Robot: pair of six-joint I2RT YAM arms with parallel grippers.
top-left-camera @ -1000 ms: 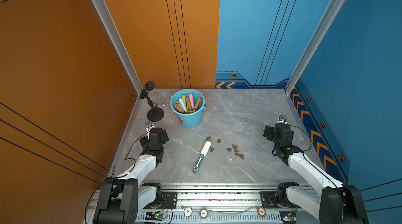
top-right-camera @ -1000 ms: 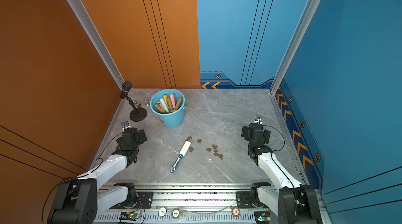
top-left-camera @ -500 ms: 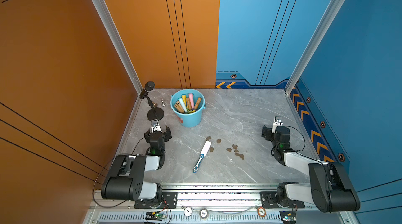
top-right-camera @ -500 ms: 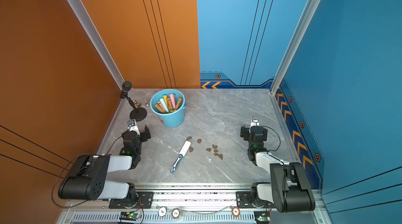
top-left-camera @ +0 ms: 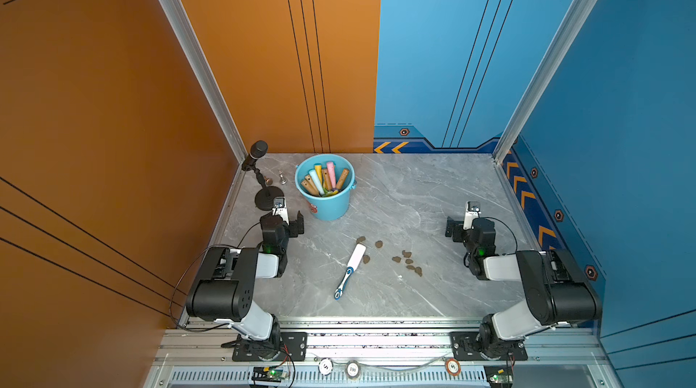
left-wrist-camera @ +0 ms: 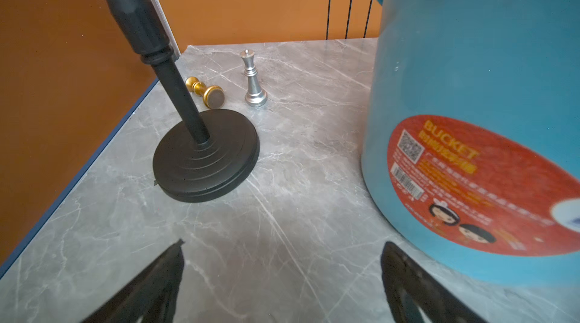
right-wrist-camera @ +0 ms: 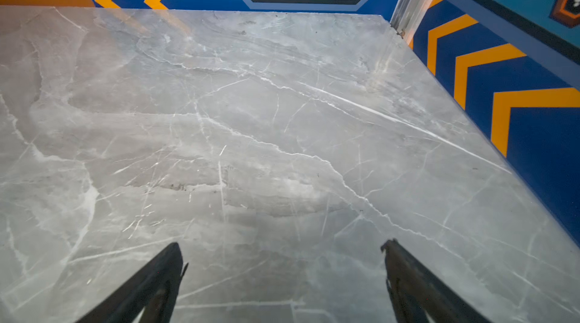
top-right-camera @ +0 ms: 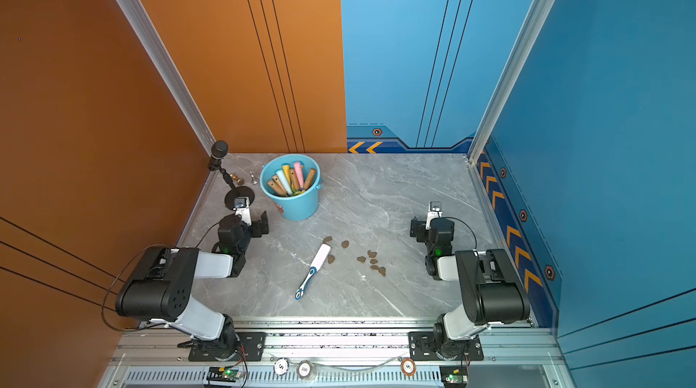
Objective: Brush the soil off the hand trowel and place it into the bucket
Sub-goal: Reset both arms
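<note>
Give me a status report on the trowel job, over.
Open and empty: left gripper, right gripper, both at the sides. Soil loose beside the brush. Tool handles in the bucket. Nothing blocking.

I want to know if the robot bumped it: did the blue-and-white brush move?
No. The brush lies where it did before, its white end still beside the soil lumps and just as far from the bucket.

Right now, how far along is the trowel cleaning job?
Looks finished. Done: soil lumps lie loose on the table beside the brush, and tool handles stand in the bucket; no trowel lies outside. In hand: nothing; left gripper and right gripper are open and empty. Left: apparently nothing, though I cannot tell which handle is the trowel's.
</note>
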